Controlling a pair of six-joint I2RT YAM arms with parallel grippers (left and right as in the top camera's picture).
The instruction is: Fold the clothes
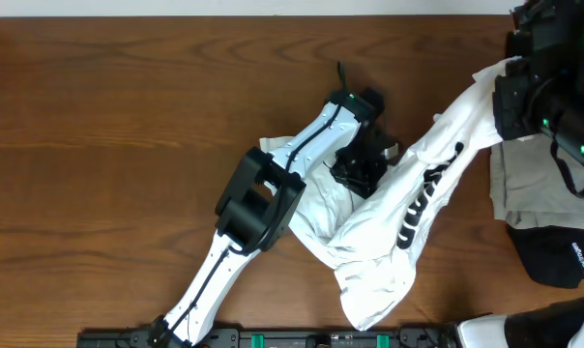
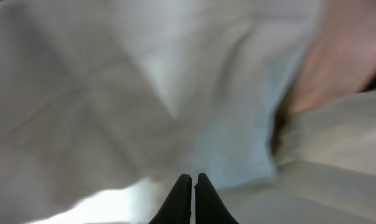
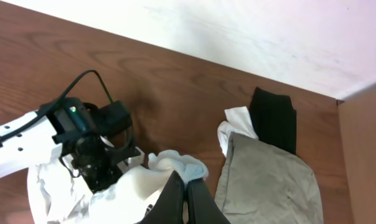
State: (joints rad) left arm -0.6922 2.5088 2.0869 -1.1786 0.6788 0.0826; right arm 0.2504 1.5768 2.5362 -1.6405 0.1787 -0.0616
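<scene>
Overhead view: the white T-shirt [image 1: 423, 184] is lying bunched at mid-surface [image 1: 128, 106], its long axis running diagonally from near centre to far right, where it is being lifted.
Print: black lettering is running along that axis.
Right end effector [image 3: 188, 183]: jaws are sitting narrow, pinching a bunched fold of the shirt.
Left end effector [image 2: 192, 179]: jaws are sitting almost together against blurred white cloth; whether any cloth is caught between them cannot be told.
Grey-beige garment [image 1: 529, 184]: lying at the right, partly hidden by the right arm [image 1: 553, 77].
Black garment [image 1: 563, 256]: lying nearer, cut off by the edge, carrying white writing too small to read.
</scene>
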